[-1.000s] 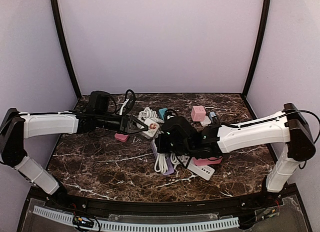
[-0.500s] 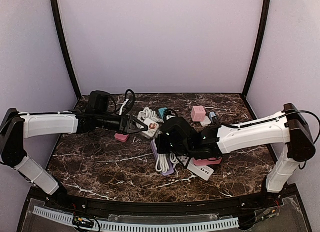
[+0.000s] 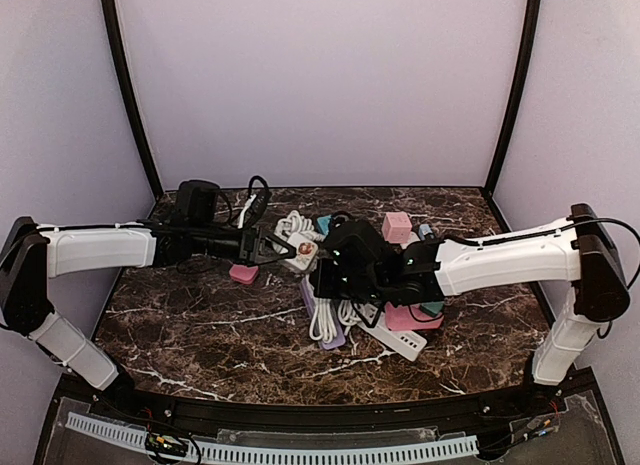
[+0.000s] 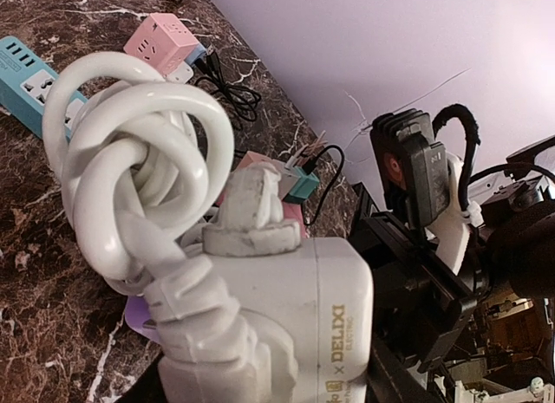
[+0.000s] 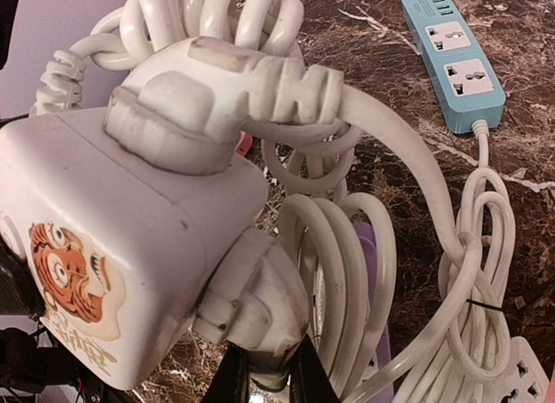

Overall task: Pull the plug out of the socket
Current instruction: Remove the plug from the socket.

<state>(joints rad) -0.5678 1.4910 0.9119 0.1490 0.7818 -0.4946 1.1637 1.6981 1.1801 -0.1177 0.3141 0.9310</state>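
The socket (image 3: 304,251) is a white cube with gold lettering (image 4: 325,308), lifted off the table between the jaws of my left gripper (image 3: 284,250), which is shut on it. Three white plugs sit in it. One plug (image 5: 260,308) is on the cube's lower face, and my right gripper (image 5: 269,381) is shut on its end, black fingertips (image 5: 232,379) on either side. That plug still sits against the cube. Another plug (image 5: 204,95) is on the upper face. Thick white cord (image 5: 342,273) coils away from them.
Around the cube lie a blue power strip (image 5: 455,56), a pink cube socket (image 3: 396,226), a pink strip (image 3: 415,318), a white strip (image 3: 402,342) and a purple one (image 3: 336,332). A small pink piece (image 3: 243,275) sits at the left.
My right gripper has shifted slightly toward the back of the table with the plug in it. The cube and left gripper have barely moved.
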